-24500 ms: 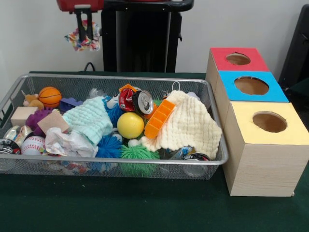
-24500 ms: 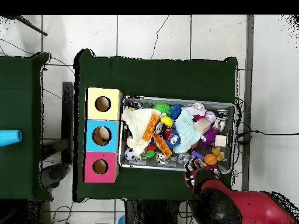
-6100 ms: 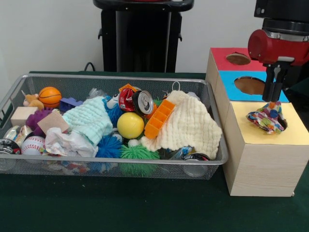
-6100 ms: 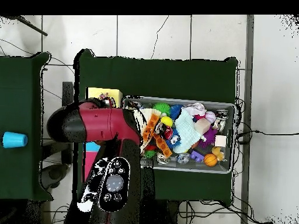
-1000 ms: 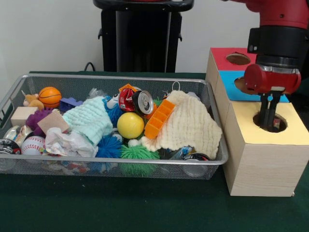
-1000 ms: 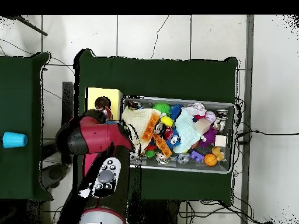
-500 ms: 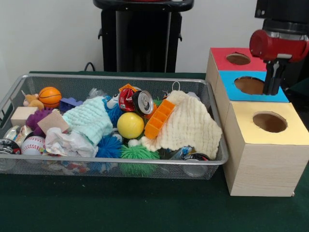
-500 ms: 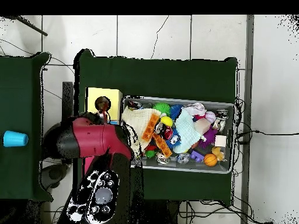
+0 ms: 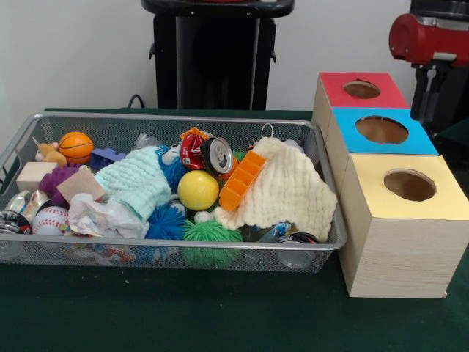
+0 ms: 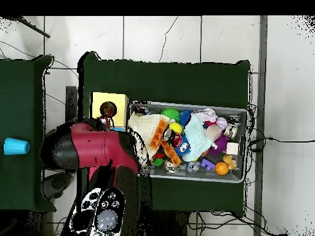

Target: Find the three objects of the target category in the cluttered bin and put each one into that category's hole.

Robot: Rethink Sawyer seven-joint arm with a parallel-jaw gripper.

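Observation:
My gripper (image 9: 432,110) hangs above and behind the blue-topped box (image 9: 344,139) at the right, open and holding nothing. The yellow-topped box (image 9: 440,202) stands nearest, and its round hole (image 9: 409,185) looks brown inside. A red-topped box (image 9: 333,84) stands farthest. In the wire bin (image 9: 176,248) lie a cream knitted cloth (image 9: 286,187), a mint knitted cloth (image 9: 135,180) and a crumpled white piece (image 9: 102,216). In the overhead view the red arm (image 10: 92,147) covers the blue and red boxes. The yellow box (image 10: 98,101) shows beside the bin (image 10: 184,104).
The bin also holds a yellow ball (image 9: 198,191), an orange brick (image 9: 242,180), a red can (image 9: 205,152), a small basketball (image 9: 75,145), a baseball (image 9: 50,218), spiky blue and green balls, and wooden blocks. A black pedestal (image 9: 216,59) stands behind the bin.
The patterned cloth that I carried to the yellow box is gone from view. My gripper has risen out of the yellow hole and moved back over the blue box.

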